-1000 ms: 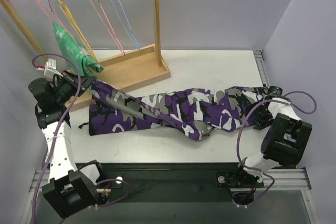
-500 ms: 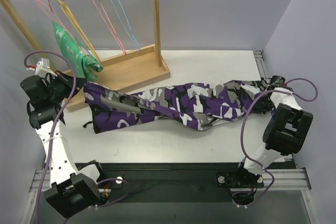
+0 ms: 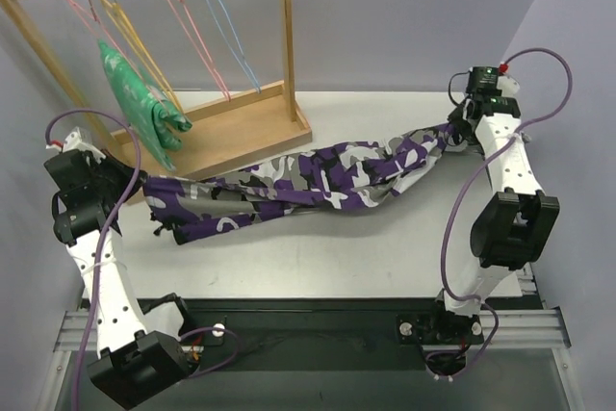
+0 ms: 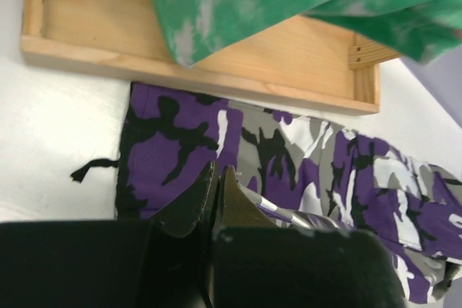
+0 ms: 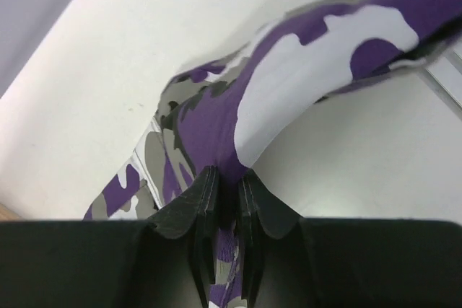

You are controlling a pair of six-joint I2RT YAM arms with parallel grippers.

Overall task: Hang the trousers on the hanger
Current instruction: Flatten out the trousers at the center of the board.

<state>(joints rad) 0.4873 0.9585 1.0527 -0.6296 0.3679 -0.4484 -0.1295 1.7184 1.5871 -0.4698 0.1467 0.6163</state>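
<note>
The camouflage trousers hang stretched in a long band between my two grippers, sagging onto the table in the middle. My left gripper is shut at a leg end by the rack's base; in the left wrist view its tips meet over a fold of the trousers. Raised at the back right, my right gripper holds the waist end. The right wrist view shows purple cloth of the trousers pinched in that gripper. The yellow hanger hangs on the wooden rail at the back left.
The wooden rack's base tray stands just behind the trousers, with an upright post. A green-and-white garment hangs beside the yellow hanger. Pink hangers and a blue hanger share the rail. A metal rail edges the table's right side.
My right gripper closed on the waist end and carried it up to the back right. The left arm drew back a little. The trousers went from lying stretched out to sagging between the grippers.
</note>
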